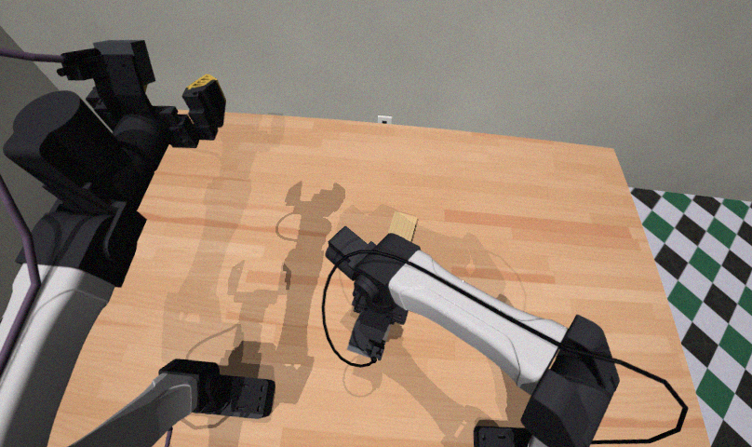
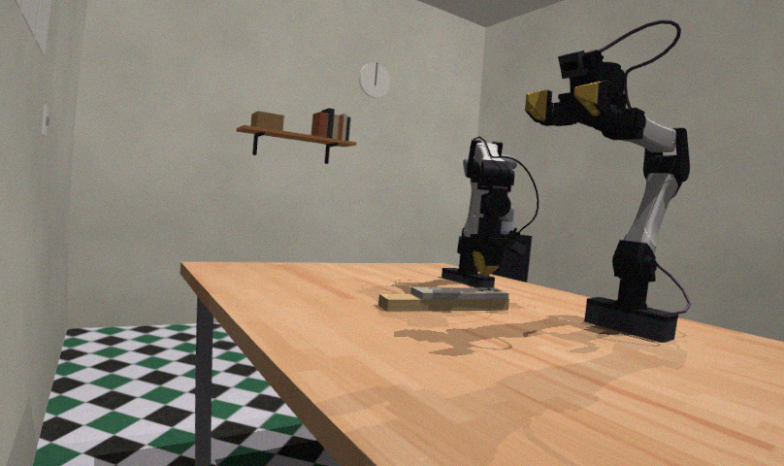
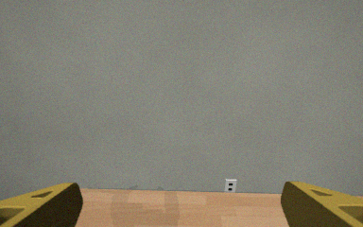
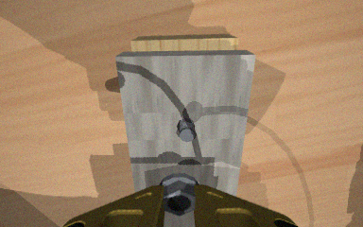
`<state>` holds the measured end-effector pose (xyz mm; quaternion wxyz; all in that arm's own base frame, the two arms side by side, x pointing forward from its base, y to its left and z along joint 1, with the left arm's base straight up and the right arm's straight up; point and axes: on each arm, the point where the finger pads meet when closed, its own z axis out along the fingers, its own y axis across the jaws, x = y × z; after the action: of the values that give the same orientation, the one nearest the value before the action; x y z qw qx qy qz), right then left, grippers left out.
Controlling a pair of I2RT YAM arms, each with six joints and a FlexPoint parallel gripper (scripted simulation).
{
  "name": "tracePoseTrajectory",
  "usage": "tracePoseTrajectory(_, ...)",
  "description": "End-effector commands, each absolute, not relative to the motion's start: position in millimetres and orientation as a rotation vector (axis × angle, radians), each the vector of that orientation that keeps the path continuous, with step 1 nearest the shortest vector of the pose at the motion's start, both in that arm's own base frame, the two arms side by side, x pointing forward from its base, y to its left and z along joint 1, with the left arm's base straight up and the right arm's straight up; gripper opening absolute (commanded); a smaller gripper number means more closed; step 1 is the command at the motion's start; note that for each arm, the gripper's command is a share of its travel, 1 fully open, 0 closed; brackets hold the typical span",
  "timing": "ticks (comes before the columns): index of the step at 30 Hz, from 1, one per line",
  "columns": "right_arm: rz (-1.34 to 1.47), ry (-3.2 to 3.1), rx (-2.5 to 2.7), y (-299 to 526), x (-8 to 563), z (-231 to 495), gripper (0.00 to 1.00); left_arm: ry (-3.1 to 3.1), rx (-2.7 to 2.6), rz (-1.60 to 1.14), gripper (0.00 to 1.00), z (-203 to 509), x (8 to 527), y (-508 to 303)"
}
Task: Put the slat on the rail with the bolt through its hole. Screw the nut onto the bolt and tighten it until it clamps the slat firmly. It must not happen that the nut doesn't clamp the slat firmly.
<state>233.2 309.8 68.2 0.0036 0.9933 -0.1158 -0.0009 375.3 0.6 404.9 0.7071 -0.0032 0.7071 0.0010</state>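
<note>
The pale wooden rail (image 1: 403, 223) (image 2: 395, 302) (image 4: 183, 44) lies on the table with the grey slat (image 2: 437, 292) (image 4: 155, 95) flat on top. The bolt (image 4: 186, 131) stands up through the slat in the right wrist view, its tip uncovered. My right gripper (image 2: 484, 269) (image 4: 179, 195) is shut on the grey hex nut (image 4: 179, 198). It holds the nut a little above the slat, off the bolt and on the near side of it in the wrist view. My left gripper (image 2: 562, 105) (image 3: 181, 191) is open and empty, high above the table. The right arm hides the slat in the top view.
The right arm (image 1: 479, 310) reaches over the rail. The left arm (image 2: 650, 214) stands upright to one side. The table (image 1: 535, 188) (image 2: 586, 392) has free room around the rail, and its edge borders a checkered floor (image 1: 712, 310).
</note>
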Motion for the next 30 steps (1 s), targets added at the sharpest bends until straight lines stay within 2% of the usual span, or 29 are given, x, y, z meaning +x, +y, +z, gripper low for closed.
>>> tracePoseTrajectory(1, 0.024, -0.355, 3.147, 311.1, 237.4, 87.2, 0.14, 1.562, 0.000, 0.000, 1.00, 405.5, 374.7, 0.0)
tracePoseTrajectory(30, 0.017, -0.367, 3.140, 315.7, 225.0, 86.2, 0.14, 1.562, 0.000, 0.000, 1.00, 405.5, 374.7, 0.0)
